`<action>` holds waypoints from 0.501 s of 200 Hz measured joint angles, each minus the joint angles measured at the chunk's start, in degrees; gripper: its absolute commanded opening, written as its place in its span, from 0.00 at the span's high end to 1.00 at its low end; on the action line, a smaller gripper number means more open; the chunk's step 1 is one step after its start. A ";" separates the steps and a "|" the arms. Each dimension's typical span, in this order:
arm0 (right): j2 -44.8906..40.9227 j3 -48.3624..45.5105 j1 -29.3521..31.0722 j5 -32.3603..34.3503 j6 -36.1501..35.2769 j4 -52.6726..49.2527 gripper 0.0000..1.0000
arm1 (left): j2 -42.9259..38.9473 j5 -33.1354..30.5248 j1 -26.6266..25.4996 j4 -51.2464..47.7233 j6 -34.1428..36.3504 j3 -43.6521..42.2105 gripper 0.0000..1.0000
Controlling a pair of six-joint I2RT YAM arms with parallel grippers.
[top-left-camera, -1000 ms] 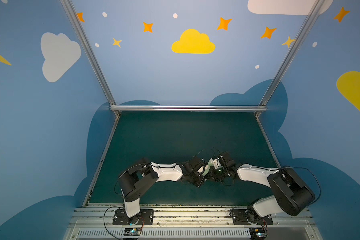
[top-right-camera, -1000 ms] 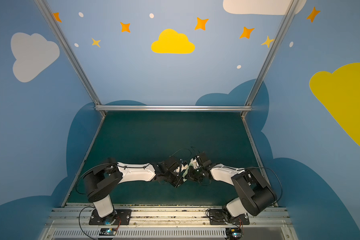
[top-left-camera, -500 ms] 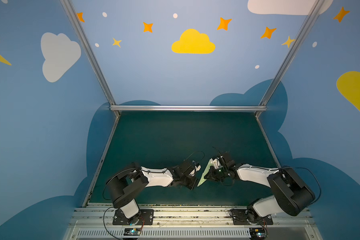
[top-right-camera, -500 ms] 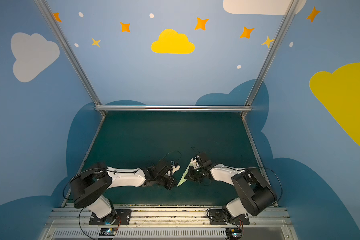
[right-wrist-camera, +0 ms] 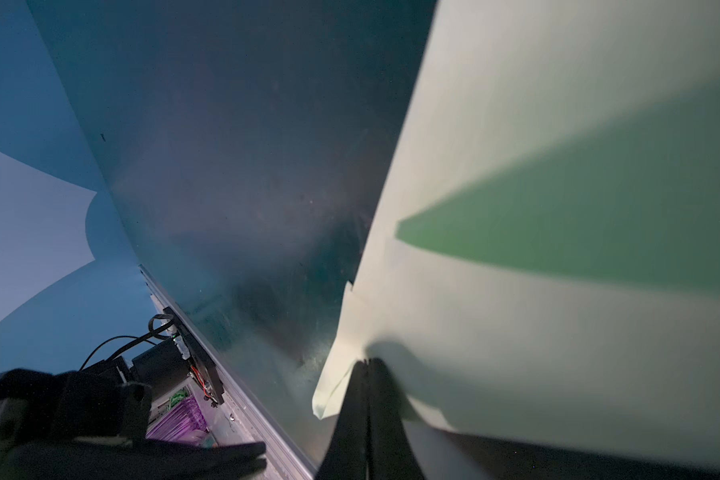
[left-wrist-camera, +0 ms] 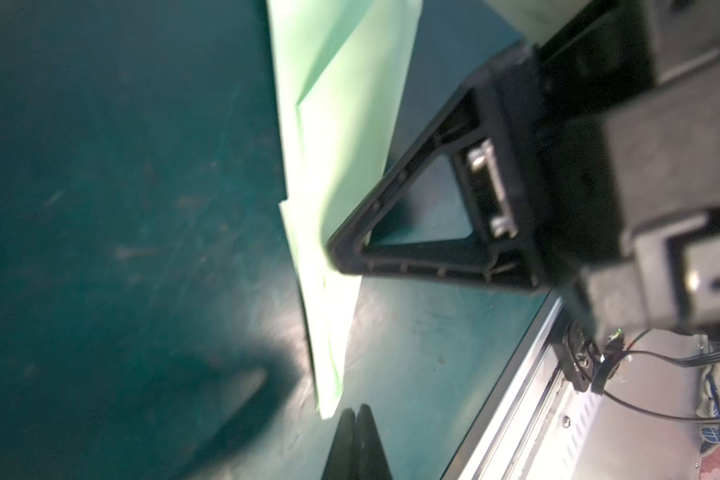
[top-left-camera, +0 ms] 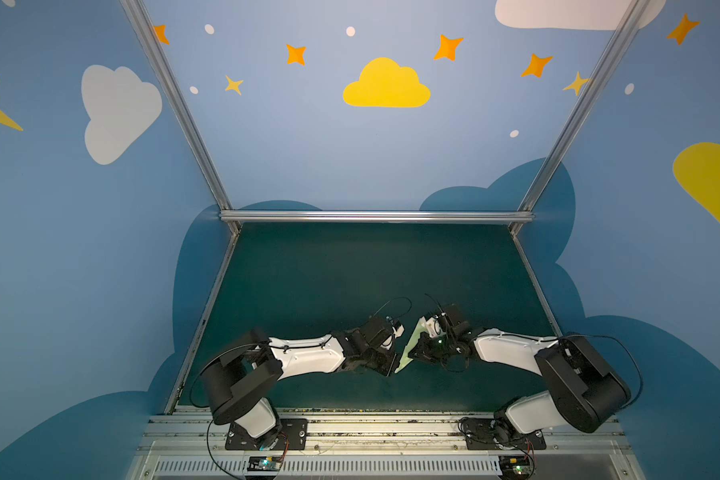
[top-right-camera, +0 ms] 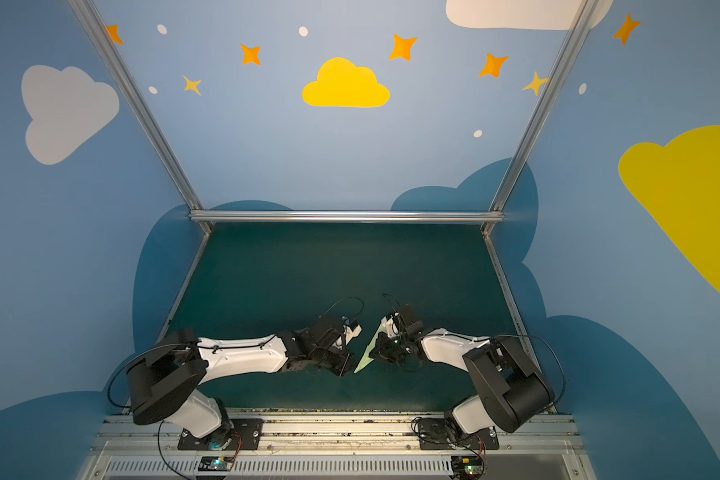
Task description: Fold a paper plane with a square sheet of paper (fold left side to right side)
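Observation:
The paper plane (top-left-camera: 409,354) (top-right-camera: 368,353) is a slim pale green pointed shape on the dark green mat, lying between my two grippers in both top views. My right gripper (top-left-camera: 415,358) (right-wrist-camera: 366,362) is shut, and its tips press down on the plane's folded flap (right-wrist-camera: 558,124). In the left wrist view the right gripper's black finger (left-wrist-camera: 395,199) meets the plane (left-wrist-camera: 341,124) near its middle. My left gripper (top-left-camera: 391,369) (left-wrist-camera: 356,409) is shut and empty. Its tips sit just beside the plane's pointed end, apart from it.
The green mat (top-left-camera: 350,282) is bounded by blue painted walls with metal posts at the back corners. A metal rail (top-left-camera: 350,428) with both arm bases and cables runs along the front edge, close in front of the plane.
My left gripper has drawn back to the left, away from the right gripper. The plane now shows between them. The right gripper stays on the paper.

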 measured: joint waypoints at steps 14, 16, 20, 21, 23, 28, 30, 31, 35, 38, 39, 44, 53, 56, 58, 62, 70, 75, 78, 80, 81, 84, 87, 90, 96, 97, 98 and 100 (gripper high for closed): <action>-0.07 0.00 0.00 0.04 0.00 0.00 1.00 | 1.84 0.22 -0.13 0.09 0.15 1.27 0.97; -0.07 -0.02 0.00 0.04 0.00 0.00 1.00 | 2.10 0.24 -0.13 0.07 0.20 1.42 0.97; -0.07 -0.02 0.00 0.04 0.00 0.00 1.00 | 2.54 0.31 -0.13 0.04 0.26 1.62 0.97; -0.09 0.00 0.00 0.07 0.00 0.00 1.00 | 2.71 0.31 -0.13 0.07 0.28 1.68 0.97; -0.09 -0.02 0.00 0.07 0.00 0.00 1.00 | 2.84 0.31 -0.13 0.04 0.28 1.75 0.97; -0.09 -0.02 0.00 0.07 0.00 0.00 1.00 | 3.32 0.42 -0.13 0.02 0.31 1.95 0.97; -0.09 -0.02 0.00 0.07 0.00 -0.02 1.00 | 3.48 0.44 -0.13 0.02 0.33 2.01 0.97; -0.09 -0.02 0.00 0.07 0.00 0.00 1.00 | 3.54 0.46 -0.13 0.02 0.35 2.01 0.97; -0.09 -0.02 0.00 0.07 0.00 0.00 1.00 | 3.87 0.52 -0.13 0.00 0.42 2.14 0.97; -0.09 -0.02 0.00 0.07 0.00 0.00 1.00 | 4.07 0.57 -0.13 0.00 0.44 2.23 0.97; -0.09 -0.02 0.00 0.07 0.00 0.00 1.00 | 4.15 0.59 -0.13 -0.02 0.46 2.27 0.97; -0.09 -0.02 0.00 0.09 0.00 0.00 1.00 | 4.50 0.68 -0.13 0.02 0.48 2.38 0.97; -0.09 -0.02 0.00 0.09 0.00 0.00 1.00 | 5.05 0.81 -0.13 0.02 0.57 2.60 0.97; -0.09 -0.02 0.00 0.09 0.00 0.00 1.00 | 5.25 0.87 -0.13 0.04 0.63 2.64 0.97; -0.09 -0.02 0.00 0.09 0.00 0.00 1.00 | 5.31 0.90 -0.13 0.04 0.70 2.67 0.97; -0.09 -0.02 0.00 0.09 0.00 0.00 1.00 | 5.51 0.92 -0.13 0.04 0.72 2.67 0.97; -0.09 -0.02 0.00 0.09 0.00 0.00 1.00 | 5.68 0.98 -0.13 0.02 0.74 2.64 0.97; -0.09 -0.02 0.00 0.09 0.00 0.00 1.00 | 5.81 1.05 -0.13 0.04 0.76 2.64 0.97; -0.09 -0.02 0.00 0.09 0.00 0.00 1.00 | 5.81 1.07 -0.13 0.04 0.79 2.64 0.97; -0.09 -0.02 0.00 0.09 0.00 0.00 1.00 | 5.86 1.09 -0.13 0.04 0.81 2.64 0.97; -0.09 -0.02 0.00 0.09 0.00 0.00 1.00 | 5.86 1.09 -0.13 0.04 0.81 2.64 0.97; -0.09 -0.02 0.00 0.07 0.00 0.00 1.00 | 5.88 1.09 -0.13 0.04 0.92 2.64 0.97; -0.09 -0.02 0.00 0.09 0.00 0.00 1.00 | 5.90 1.11 -0.13 0.07 0.94 2.64 0.97; -0.09 -0.02 0.00 0.09 0.00 0.00 1.00 | 5.90 1.11 -0.13 0.07 0.96 2.64 0.97; -0.09 -0.02 0.00 0.09 0.00 0.00 1.00 | 5.90 1.11 -0.13 0.09 1.03 2.62 0.97; -0.09 -0.02 0.00 0.07 0.00 0.00 1.00 | 5.90 1.09 -0.13 0.09 1.03 2.62 0.96; -0.09 -0.02 0.00 0.09 0.00 0.00 1.00 | 5.90 1.11 -0.13 0.09 1.05 2.62 0.96; -0.09 -0.02 0.00 0.09 0.00 0.00 1.00 | 5.90 1.09 -0.13 0.09 1.09 2.62 0.97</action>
